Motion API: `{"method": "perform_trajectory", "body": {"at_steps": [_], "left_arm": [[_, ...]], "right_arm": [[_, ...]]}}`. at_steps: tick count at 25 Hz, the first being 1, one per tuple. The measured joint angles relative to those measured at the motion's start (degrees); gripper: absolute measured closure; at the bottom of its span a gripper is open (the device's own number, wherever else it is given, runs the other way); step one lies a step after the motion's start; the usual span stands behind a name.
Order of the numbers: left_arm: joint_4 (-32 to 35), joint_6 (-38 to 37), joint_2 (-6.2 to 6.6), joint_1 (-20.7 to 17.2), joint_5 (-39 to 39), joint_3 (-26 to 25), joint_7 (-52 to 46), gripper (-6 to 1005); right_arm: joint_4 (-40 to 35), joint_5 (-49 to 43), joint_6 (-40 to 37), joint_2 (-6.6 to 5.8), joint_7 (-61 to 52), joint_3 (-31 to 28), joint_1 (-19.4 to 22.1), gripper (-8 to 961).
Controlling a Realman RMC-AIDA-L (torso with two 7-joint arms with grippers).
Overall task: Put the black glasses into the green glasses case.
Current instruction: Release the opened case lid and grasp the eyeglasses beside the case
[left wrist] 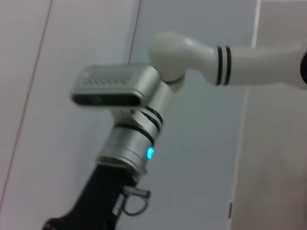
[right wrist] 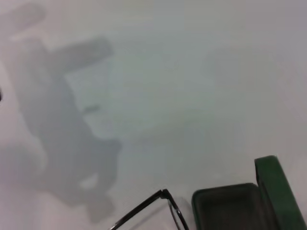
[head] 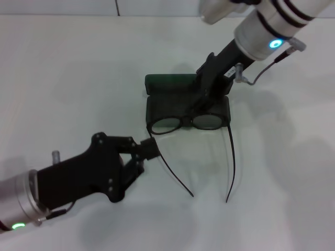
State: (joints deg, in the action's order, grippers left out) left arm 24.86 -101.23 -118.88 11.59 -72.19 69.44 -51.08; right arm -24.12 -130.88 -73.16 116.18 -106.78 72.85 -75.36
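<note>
The green glasses case (head: 167,82) lies open mid-table, its lid at the far side and its dark tray (head: 157,107) nearer me. The black glasses (head: 186,123) have their rims at the tray's front wall, with both long temple arms trailing toward me onto the table. My right gripper (head: 200,104) reaches down from the far right and is part open over the frame near the bridge. My left gripper (head: 149,150) hangs well above the table, its tip right beside the left temple arm. The right wrist view shows the case (right wrist: 271,187) and one corner of the glasses (right wrist: 163,196).
The white tabletop (head: 63,78) extends around the case on all sides. The left wrist view shows only the right arm (left wrist: 139,134) against a pale wall.
</note>
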Motion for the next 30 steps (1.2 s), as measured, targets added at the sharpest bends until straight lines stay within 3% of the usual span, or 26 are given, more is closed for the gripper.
{"method": "perform_trajectory", "body": {"at_steps": [7, 11, 16, 30], "left_arm": [[-5.1, 0.1, -1.24, 3.0, -0.7, 0.2, 2.3, 955], [-9.4, 0.3, -1.17, 5.4, -0.7, 0.2, 3.6, 956], [-10.1, 0.3, -1.16, 5.5, -0.7, 0.2, 4.0, 956], [-11.0, 0.0, -1.34, 5.1, -1.0, 0.2, 4.1, 956]], "right_arm": [[1.1, 0.8, 0.7, 0.02, -2.7, 2.8, -0.9, 322], [1.8, 3.1, 0.7, 0.02, -3.0, 6.1, -0.6, 322], [1.8, 9.4, 1.8, 0.02, -2.4, 13.2, 0.7, 322], [1.8, 14.7, 5.5, 0.01, -1.4, 19.5, 1.9, 356]]}}
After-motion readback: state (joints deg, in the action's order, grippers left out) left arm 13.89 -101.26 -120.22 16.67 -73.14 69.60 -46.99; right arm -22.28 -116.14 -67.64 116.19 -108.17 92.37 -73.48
